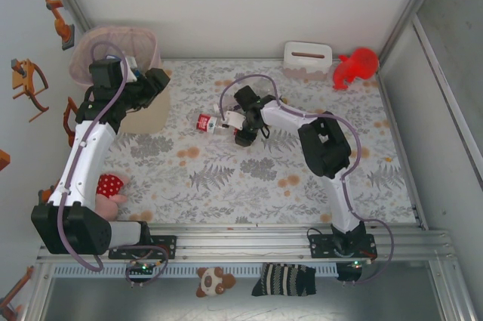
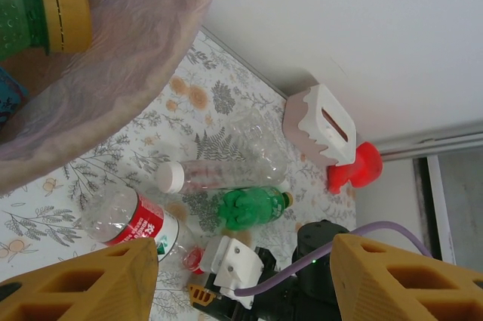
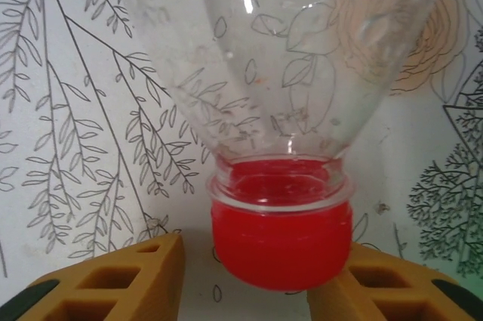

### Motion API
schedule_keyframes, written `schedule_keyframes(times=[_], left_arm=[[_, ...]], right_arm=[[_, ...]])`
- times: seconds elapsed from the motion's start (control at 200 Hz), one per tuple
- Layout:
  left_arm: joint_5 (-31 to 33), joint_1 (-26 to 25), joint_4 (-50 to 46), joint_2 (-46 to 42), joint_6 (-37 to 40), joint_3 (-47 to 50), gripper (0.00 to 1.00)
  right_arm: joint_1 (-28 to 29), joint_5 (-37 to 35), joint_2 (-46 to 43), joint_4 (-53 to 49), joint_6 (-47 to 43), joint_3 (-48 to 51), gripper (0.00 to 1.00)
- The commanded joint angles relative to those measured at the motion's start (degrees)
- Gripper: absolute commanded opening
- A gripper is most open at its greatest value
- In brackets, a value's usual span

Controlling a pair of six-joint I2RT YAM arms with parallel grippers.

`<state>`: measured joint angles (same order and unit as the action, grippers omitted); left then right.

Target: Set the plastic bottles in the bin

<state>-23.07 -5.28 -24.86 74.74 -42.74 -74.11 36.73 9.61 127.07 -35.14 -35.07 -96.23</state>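
A clear bottle with a red label (image 1: 205, 122) lies on the floral table (image 1: 249, 177), and its red cap (image 3: 281, 230) sits between my right gripper's (image 3: 260, 260) fingers. The right finger touches the cap; a gap shows at the left finger, so the jaws are open around it. Beside it lie a clear white-capped bottle (image 2: 226, 172) and a green bottle (image 2: 253, 206). My left gripper (image 2: 245, 249) hangs open and empty next to the bin (image 1: 90, 38), whose pink liner (image 2: 151, 49) holds a green bottle with a yellow cap (image 2: 30, 15).
A white tissue box (image 1: 307, 57) and a red toy figure (image 1: 355, 66) stand at the back right. A plush toy with a red spotted patch (image 1: 111, 187) lies near the left arm's base. Walls close in at the left, the back and the right.
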Motion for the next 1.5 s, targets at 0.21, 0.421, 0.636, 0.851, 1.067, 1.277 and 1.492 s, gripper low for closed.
schedule_keyframes(times=[0.21,0.421,0.636,0.851,1.067,1.277,1.492], left_arm=[[-1.16,-0.08,0.78,-1.44,-0.22,-0.03,0.61],[-0.93,-0.04,0.10,-1.35,0.11,-0.34,0.61],[-0.84,-0.08,0.00,-1.30,0.20,-0.60,0.61],[-1.11,-0.08,-0.15,-1.19,0.20,-0.60,0.61],[-1.42,-0.04,0.20,-1.40,-0.15,0.09,0.61],[-1.37,-0.08,0.34,-1.70,-0.33,0.45,0.61],[-1.19,-0.08,0.34,-1.87,-0.24,0.45,0.61]], right_arm=[[-0.34,-3.45,1.29,0.73,-4.42,-1.27,0.54],[-0.08,1.46,3.47,-1.45,-7.33,-3.99,0.54],[0.53,2.99,5.10,-1.97,-8.35,-5.19,0.48],[1.11,4.70,4.82,-1.52,-7.35,-4.27,0.42],[2.16,5.81,3.85,0.15,-5.71,-2.37,0.49],[2.50,6.51,3.28,4.11,-3.69,-1.09,0.48],[2.82,7.61,3.70,5.19,-2.92,-1.42,0.44]])
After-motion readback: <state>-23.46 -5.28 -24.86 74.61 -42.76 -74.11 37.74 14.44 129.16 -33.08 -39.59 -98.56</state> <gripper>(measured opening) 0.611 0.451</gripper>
